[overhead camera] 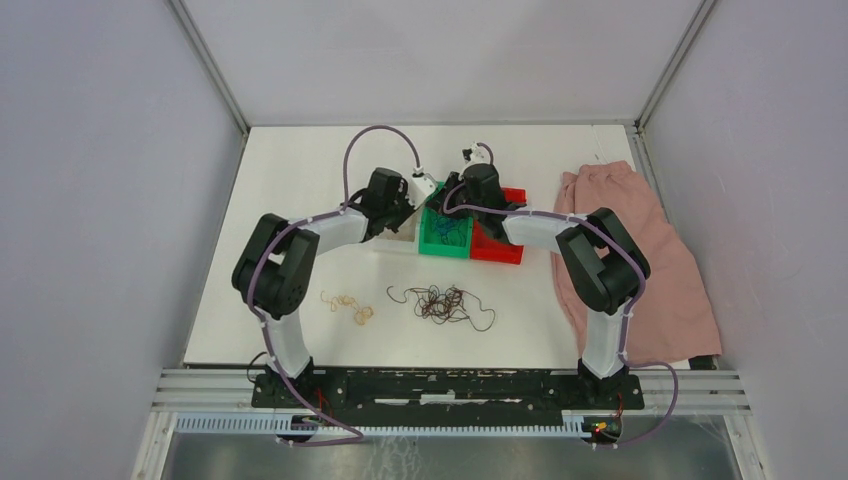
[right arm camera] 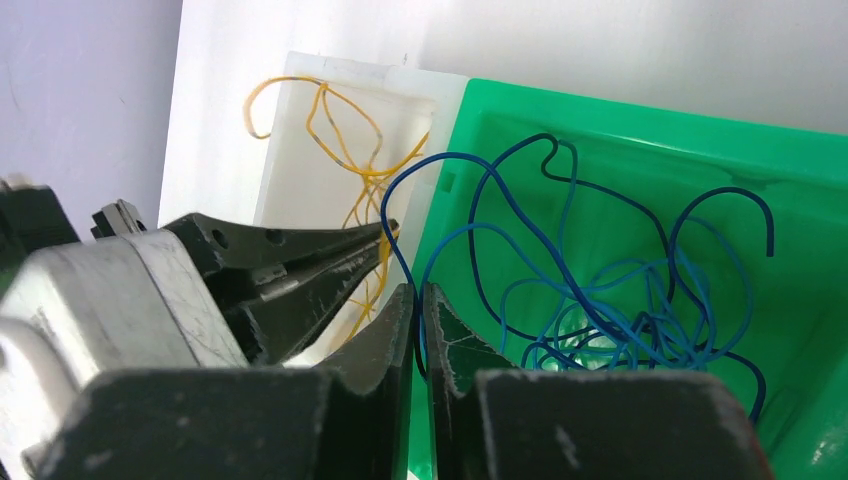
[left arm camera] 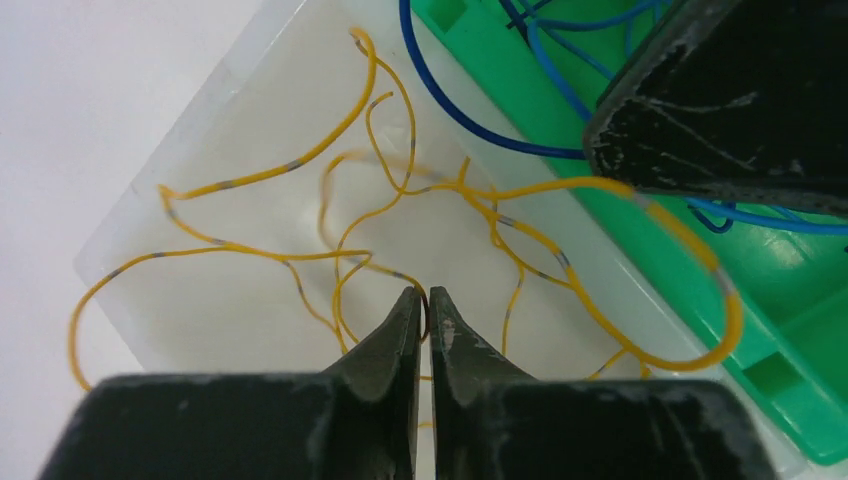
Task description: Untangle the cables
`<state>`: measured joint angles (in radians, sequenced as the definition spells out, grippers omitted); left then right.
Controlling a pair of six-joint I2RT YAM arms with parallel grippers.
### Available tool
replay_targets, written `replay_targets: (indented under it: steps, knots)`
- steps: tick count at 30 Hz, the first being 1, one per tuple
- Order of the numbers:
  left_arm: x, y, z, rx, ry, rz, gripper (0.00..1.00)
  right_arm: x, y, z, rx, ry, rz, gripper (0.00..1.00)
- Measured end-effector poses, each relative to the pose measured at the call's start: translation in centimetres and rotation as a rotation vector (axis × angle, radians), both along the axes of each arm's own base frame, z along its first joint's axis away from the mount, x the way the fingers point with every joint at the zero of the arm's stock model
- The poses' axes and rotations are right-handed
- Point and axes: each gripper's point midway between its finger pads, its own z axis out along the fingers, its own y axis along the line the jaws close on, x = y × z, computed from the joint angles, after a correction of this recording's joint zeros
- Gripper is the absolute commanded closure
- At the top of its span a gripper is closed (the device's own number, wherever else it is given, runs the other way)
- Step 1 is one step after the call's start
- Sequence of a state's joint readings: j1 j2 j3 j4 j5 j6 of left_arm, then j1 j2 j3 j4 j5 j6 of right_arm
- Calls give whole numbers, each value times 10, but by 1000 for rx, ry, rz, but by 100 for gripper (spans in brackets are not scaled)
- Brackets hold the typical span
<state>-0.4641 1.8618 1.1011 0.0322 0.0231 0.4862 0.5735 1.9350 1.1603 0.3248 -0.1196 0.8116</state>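
Three small bins stand side by side at the table's middle back. The white bin [overhead camera: 398, 243] holds yellow cables [left arm camera: 300, 165]. The green bin [overhead camera: 446, 243] holds blue cables [right arm camera: 620, 310]. My left gripper [left arm camera: 426, 295] is down in the white bin [left arm camera: 200, 310], slightly open with a yellow strand at its tips. My right gripper [right arm camera: 418, 292] is at the green bin's [right arm camera: 640, 130] left wall, shut on a blue strand that runs between its fingers. The two grippers [overhead camera: 415, 205] [overhead camera: 447, 205] are close together. A dark brown tangle [overhead camera: 440, 303] and yellow-tan strands [overhead camera: 348, 305] lie on the table in front.
A red bin [overhead camera: 497, 245] adjoins the green bin on the right. A pink cloth [overhead camera: 640, 250] covers the table's right side. A finger of the right gripper [left arm camera: 730, 100] hangs over the green bin [left arm camera: 800, 300] in the left wrist view.
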Motion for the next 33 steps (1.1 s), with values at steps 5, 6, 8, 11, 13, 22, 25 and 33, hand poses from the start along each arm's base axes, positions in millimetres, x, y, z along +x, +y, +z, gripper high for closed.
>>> replay_targets:
  steps: [5,6,8,11,13,22,25,33]
  knots:
    - [-1,-1,4,20,7,-39,15,0,0,0,0,0,0,89]
    - [1,-2,12,7,3,-45,13,0,0,0,0,0,0,89]
    - [0,0,30,-18,3,-54,12,0,-1,0,0,0,-1,89]
    - [-7,6,56,-60,9,-73,10,2,-3,0,-4,1,-7,89]
    - [-13,9,77,-97,15,-92,6,2,-4,0,-9,0,-10,89]
    - [-24,20,169,-311,50,-198,5,0,-10,-5,-33,20,-13,89]
    - [-15,43,176,-334,64,-173,7,-1,-11,-6,-38,26,-13,89]
    - [40,123,103,-211,193,-95,10,-1,-11,-6,-43,23,-7,89]
